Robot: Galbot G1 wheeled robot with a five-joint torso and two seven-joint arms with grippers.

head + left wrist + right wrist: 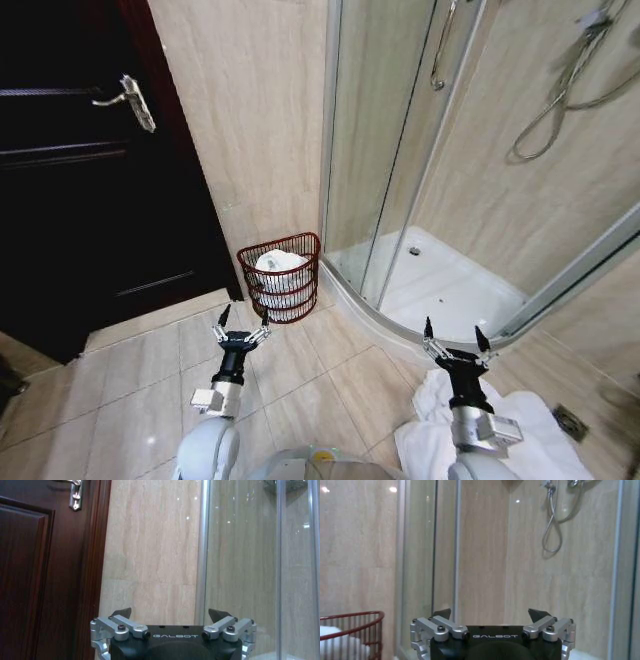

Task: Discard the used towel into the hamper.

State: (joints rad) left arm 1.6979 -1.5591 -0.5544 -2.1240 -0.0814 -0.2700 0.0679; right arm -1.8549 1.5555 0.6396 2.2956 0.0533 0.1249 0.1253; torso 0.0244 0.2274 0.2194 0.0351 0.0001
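From the head view, the hamper [283,277], a dark red-brown wire basket, stands on the tiled floor against the beige wall, between the dark wooden door [70,180] and the glass shower enclosure [400,150]. Something white already lies inside it. The used towel [530,425] appears to be the white cloth heaped on the floor at the robot's right, beside the curved shower tray [440,285]; whether it is a towel or a bath mat cannot be settled. The left gripper [241,322] hangs just in front of the hamper with its fingers spread and nothing between them. The right gripper [456,337] is raised above the white cloth, also spread and empty.

In the left wrist view, the left gripper [170,613] points at the wall strip between door frame and shower glass, its jaws apart.

In the right wrist view, the right gripper [490,613] faces the shower hose [551,521], jaws apart, with the hamper [355,630] and its white contents off to one side.

The pickup seems not yet begun. The next move likely calls for the right arm to lower onto the cloth and pinch a fold before carrying it across to the basket.
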